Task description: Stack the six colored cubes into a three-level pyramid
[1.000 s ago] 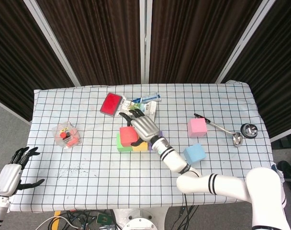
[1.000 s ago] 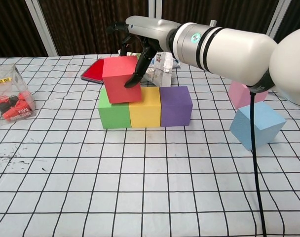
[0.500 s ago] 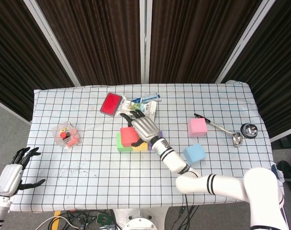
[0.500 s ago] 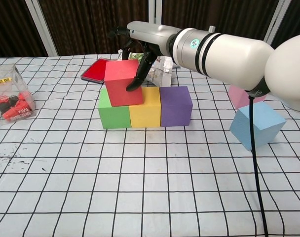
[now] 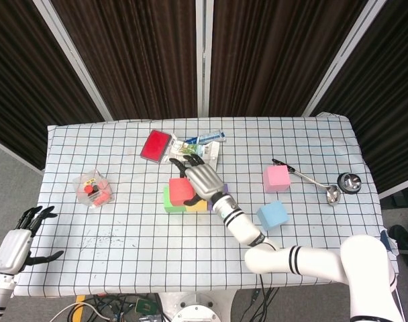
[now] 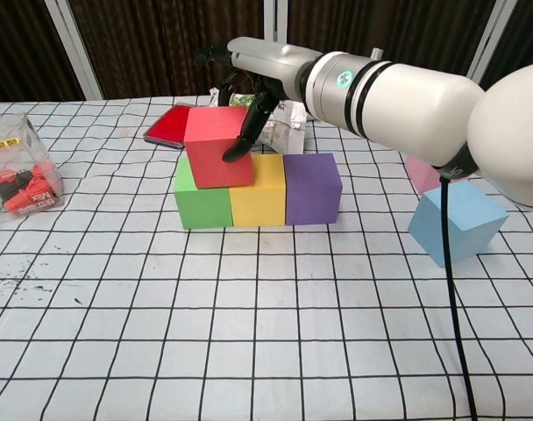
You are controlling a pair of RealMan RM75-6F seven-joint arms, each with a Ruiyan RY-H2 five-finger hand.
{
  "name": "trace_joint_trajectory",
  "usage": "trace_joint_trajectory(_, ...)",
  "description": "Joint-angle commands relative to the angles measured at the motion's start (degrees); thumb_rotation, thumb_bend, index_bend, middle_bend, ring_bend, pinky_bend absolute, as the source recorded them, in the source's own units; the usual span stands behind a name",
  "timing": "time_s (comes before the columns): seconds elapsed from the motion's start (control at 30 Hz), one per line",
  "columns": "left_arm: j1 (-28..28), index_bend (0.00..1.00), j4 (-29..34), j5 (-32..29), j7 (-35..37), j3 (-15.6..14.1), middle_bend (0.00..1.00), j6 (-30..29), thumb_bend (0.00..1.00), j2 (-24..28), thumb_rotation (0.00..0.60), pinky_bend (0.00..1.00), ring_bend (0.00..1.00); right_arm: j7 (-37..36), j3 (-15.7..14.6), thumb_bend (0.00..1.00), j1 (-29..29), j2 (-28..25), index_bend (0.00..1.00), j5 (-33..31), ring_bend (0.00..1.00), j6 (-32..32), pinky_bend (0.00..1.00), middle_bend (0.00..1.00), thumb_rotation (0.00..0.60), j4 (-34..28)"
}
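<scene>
Placement is the step in hand, I'd say: right hand (image 6: 253, 83) has its fingers clamped on the red cube (image 6: 217, 147), thumb on the cube's front face, other fingers reaching over the top and back.

Near to far in the chest view: blue cube (image 6: 457, 221) sits loose at front right, then the base row of green cube (image 6: 201, 196), yellow cube (image 6: 257, 189) and purple cube (image 6: 312, 188), touching side to side, row running left-right. Pink cube (image 6: 422, 174) is behind the blue one, mostly hidden by the arm.

Key relation: red cube sits over the green/yellow seam, slightly left-biased and a bit skewed. Whether it rests fully on the row I cannot tell. Hand comes in from the right and front, so release should go back that way.

Head view adds the left hand (image 5: 15, 243) off the table's near-left corner, fingers apart, holding nothing, well away. Right hand is the nearer one for the blue and pink cubes too. Head view also hides most of the base row under the hand; chest view shows it plainly.
</scene>
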State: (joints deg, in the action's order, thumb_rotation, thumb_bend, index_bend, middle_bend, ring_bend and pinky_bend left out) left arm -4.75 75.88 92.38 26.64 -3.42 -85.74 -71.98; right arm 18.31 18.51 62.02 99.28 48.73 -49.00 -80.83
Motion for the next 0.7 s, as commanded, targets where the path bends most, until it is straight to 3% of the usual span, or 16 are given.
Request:
trace_joint_trajectory(0.03,-0.05,0.1,-0.01,0.05,0.02,0.01,0.21,0.02,0.0,-0.04,0.6,0.05,0.05,0.67,-0.07,0.04,0.04,0.05,0.0,-0.53,0.05,-0.45,0.0,0.44,0.6,-0.32)
trace_joint_trajectory(0.7,0.05,0.1,-0.59,-0.06,0.75,0.02,0.21,0.0,0.0,-0.25,0.6,0.05,0.05,1.64,-0.17,0.05,0.05,0.49,0.0,-1.77,0.05,-1.31,0.0,0.44,0.6,-0.48)
